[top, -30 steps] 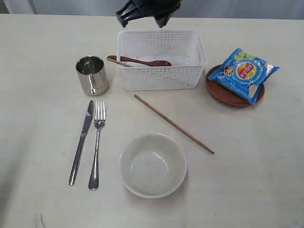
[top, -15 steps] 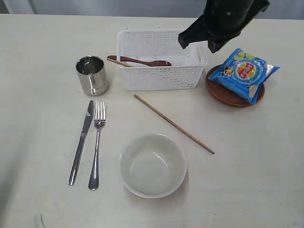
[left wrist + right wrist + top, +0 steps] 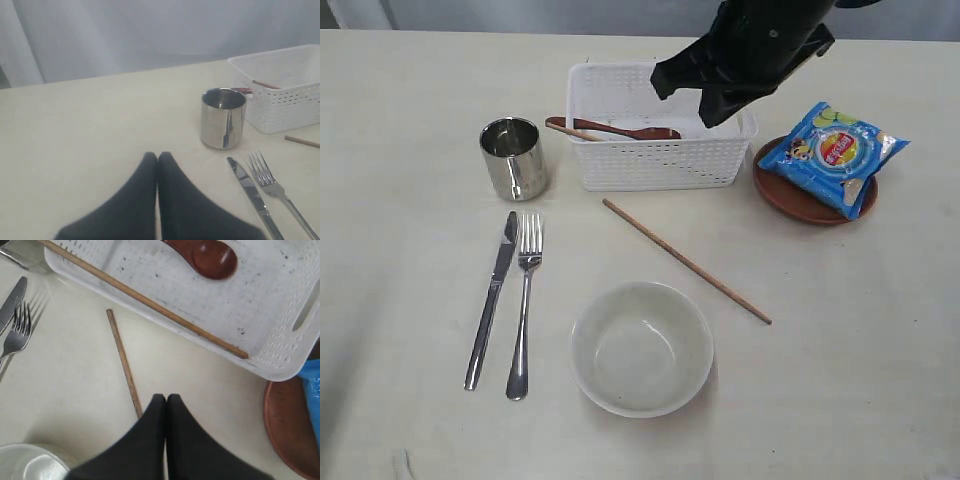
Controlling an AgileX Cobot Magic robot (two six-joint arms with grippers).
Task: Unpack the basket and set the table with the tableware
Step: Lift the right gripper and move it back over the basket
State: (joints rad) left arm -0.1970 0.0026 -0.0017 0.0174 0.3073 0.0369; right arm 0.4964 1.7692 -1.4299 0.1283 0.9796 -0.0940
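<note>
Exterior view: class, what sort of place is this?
Probably a dining table staged for a robot trial: a steel knife and steel fork laid beside an off-white round bowl on a pale cream tabletop, with a black robot arm over a white lattice plastic basket.

Cream table (image 3: 880, 350), white basket (image 3: 650, 165), steel cup (image 3: 515, 160), knife (image 3: 492, 300), fork (image 3: 524, 300), bowl (image 3: 641, 347), chopstick (image 3: 685, 260), brown plate (image 3: 790, 200)

Blue chips bag (image 3: 830, 155): red-and-yellow round logo on its front, lettering too small to read. No other print, label or number legible anywhere on the surface (image 3: 840, 350).
</note>
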